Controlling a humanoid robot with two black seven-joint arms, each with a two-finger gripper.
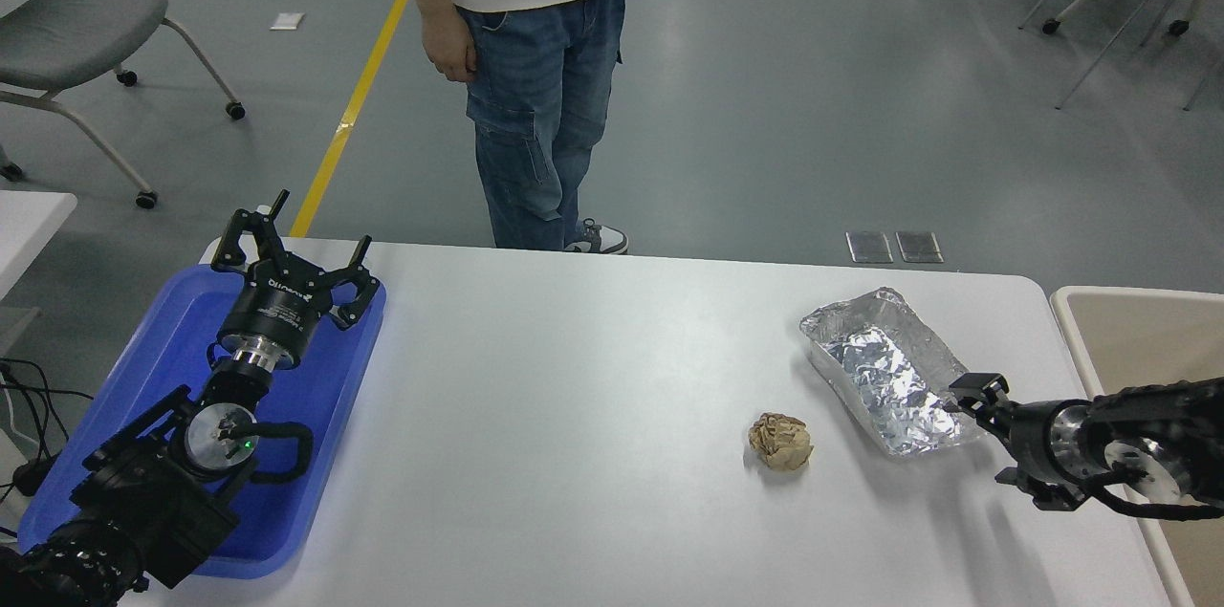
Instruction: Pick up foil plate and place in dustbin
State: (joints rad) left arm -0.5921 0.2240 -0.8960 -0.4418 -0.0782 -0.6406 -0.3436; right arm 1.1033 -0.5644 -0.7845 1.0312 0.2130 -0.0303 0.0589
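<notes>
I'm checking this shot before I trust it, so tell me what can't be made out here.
1. Head view: the dustbin is cut off by the right edge, and the right arm covers part of it.
2. Head view: whether the right claw touches the foil plate is unclear; the claw hides that near corner.
3. Head view: the person is cut off at the top edge.

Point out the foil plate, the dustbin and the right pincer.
foil plate (885, 368): head view, crinkled floor.
dustbin (1071, 324): head view, cream rim's left edge.
right pincer (985, 430): head view, between fingertips.
</notes>
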